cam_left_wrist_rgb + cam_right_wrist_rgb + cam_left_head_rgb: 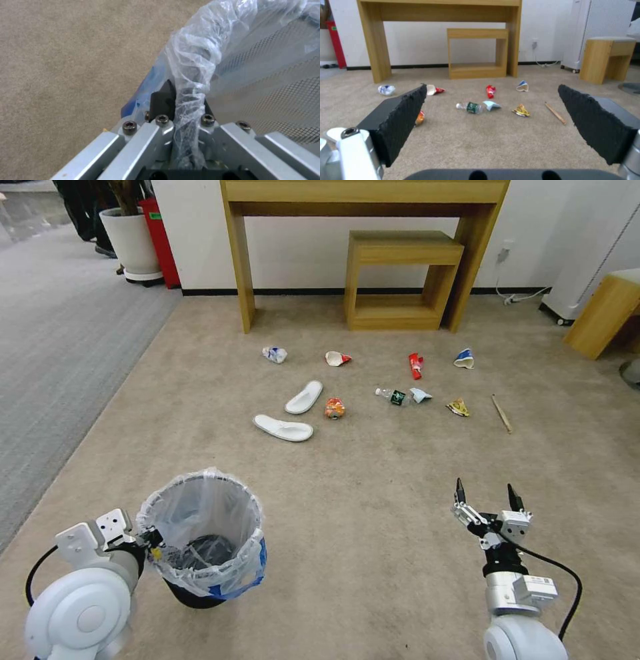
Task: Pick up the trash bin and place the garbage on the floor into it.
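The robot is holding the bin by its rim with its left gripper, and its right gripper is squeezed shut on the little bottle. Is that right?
Not quite. The left gripper does pinch the trash bin by its bagged rim. But the right gripper is open and holds nothing. The right wrist view shows its pads spread wide, with the small bottle lying on the floor well ahead of it.

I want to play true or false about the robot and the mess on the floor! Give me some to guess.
1. The left gripper is pinching the trash bin by its rim. True.
2. The right gripper is holding the small bottle. False: it is open and empty, and the bottle lies on the floor.
3. Two white slippers lie on the carpet. True.
4. The wooden stick is inside the bin. False: it lies on the floor.
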You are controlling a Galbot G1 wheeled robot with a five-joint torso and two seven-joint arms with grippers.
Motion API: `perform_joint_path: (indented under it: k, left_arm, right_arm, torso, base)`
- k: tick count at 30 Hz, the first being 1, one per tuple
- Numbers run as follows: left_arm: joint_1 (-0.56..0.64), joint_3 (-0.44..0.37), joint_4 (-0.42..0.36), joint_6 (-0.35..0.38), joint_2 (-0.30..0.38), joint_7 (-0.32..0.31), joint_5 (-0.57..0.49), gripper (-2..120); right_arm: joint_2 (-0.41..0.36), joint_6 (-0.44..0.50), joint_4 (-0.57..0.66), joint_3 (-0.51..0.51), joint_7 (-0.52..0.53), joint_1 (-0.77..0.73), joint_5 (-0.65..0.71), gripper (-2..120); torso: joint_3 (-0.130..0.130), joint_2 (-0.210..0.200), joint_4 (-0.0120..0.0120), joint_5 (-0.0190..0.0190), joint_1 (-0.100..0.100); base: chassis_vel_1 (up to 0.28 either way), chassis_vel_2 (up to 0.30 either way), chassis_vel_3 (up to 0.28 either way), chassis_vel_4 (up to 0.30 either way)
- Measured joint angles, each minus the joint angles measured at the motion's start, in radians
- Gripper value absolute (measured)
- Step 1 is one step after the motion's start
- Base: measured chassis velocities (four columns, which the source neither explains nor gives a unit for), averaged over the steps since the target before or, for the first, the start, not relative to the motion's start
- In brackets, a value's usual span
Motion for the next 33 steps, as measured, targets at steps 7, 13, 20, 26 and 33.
perform_joint_path:
  k: [7,13,20,26,33]
  left_arm:
    - [0.004,-0.015,-0.025,0.0,-0.001,-0.002,-0.001,1]
    - [0.008,-0.022,-0.031,0.0,-0.005,-0.003,-0.001,1]
    - [0.013,-0.023,-0.033,0.0,-0.011,-0.003,0.003,1]
    - [0.015,-0.023,-0.034,0.0,-0.017,-0.002,0.008,1]
    - [0.015,-0.024,-0.036,0.0,-0.018,-0.001,0.008,1]
  right_arm:
    - [-0.003,0.0,0.007,-0.004,0.0,0.001,0.0,100]
    - [-0.006,0.0,0.011,-0.004,0.001,-0.002,-0.002,100]
    - [-0.006,-0.01,0.016,-0.003,0.001,-0.005,-0.011,100]
    - [-0.007,-0.011,0.016,0.0,0.001,-0.007,-0.012,100]
    - [-0.007,-0.016,0.016,-0.002,0.004,-0.005,-0.009,100]
  torso:
    - [0.0,0.0,0.0,0.0,0.0]
    - [0.0,0.0,0.0,0.0,0.0]
    - [0.0,0.0,0.0,0.0,0.0]
    - [0.0,0.0,0.0,-0.0001,0.0]
    - [0.0,0.0,0.0,0.0001,0.0]
  base:
    - [0.0,0.0,0.0,0.0]
    - [0.0,0.0,0.0,0.0]
    - [0.0,0.0,0.0,0.0]
    - [0.0,0.0,0.0,0.0]
    - [-0.039,0.031,0.034,-0.05]
